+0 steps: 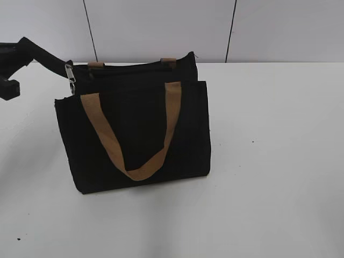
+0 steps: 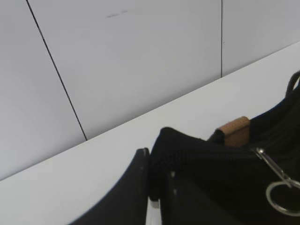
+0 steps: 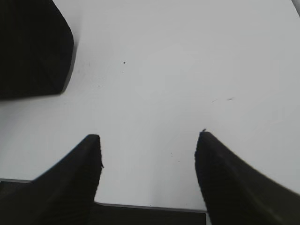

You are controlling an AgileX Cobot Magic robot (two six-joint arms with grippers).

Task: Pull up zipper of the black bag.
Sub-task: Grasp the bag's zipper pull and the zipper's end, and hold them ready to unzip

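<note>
The left gripper (image 2: 152, 183) sits at the bottom centre of the left wrist view. Its two dark fingers (image 2: 131, 187) are pressed close together on the corner of the black bag (image 2: 211, 173), pinching the fabric there. In the exterior view this same gripper (image 1: 69, 69) appears at the upper left of the frame, reaching in on a dark arm to the bag's top left corner.

Just right of that grip, at the lower right of the left wrist view, the zipper (image 2: 276, 183) shows as a slim silvery pull ending in a metal ring, lying on the black zip line. The fingers are on the fabric beside it, not on the pull itself. In the exterior view the silvery pull (image 1: 70, 75) hangs at the bag's upper left corner, clear of the gripper tip.

The bag (image 1: 134, 134) stands upright in the centre of the exterior view on a white table (image 1: 279, 161). One tan handle (image 1: 134, 134) droops in a loop down the front panel. Short tan strap tabs (image 1: 169, 61) show along its top edge, one of them (image 2: 234, 131) also visible in the left wrist view.

The right gripper (image 3: 147, 164) fills the lower part of the right wrist view. Its fingers (image 3: 79, 173) are spread wide apart and hold nothing, with only bare table between them. A dark shape (image 3: 30, 47) fills the upper left corner; what it is cannot be told.
</note>
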